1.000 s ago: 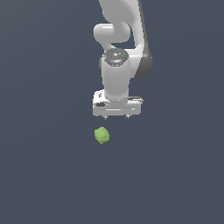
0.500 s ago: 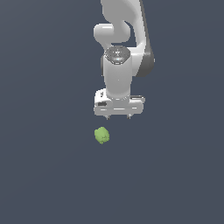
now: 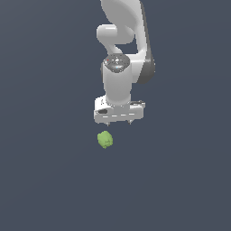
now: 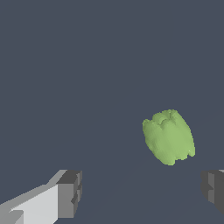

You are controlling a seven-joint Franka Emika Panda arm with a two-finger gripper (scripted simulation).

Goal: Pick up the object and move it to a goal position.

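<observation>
The object [image 3: 105,139] is a small lumpy lime-green blob lying on the dark grey surface. My white gripper [image 3: 119,122] hangs above and a little to the exterior view's right of it, pointing down, apart from it. In the wrist view the blob [image 4: 169,136] lies ahead of the gap between the two fingers, nearer one dark pad [image 4: 213,190] than the other [image 4: 70,194]. The jaws stand wide apart and hold nothing.
The dark grey surface [image 3: 45,180] fills both views. The white arm [image 3: 124,45] rises behind the gripper toward the top of the exterior view.
The gripper has lowered a little and shifted slightly toward the blob over the last second. The blob has not moved.
</observation>
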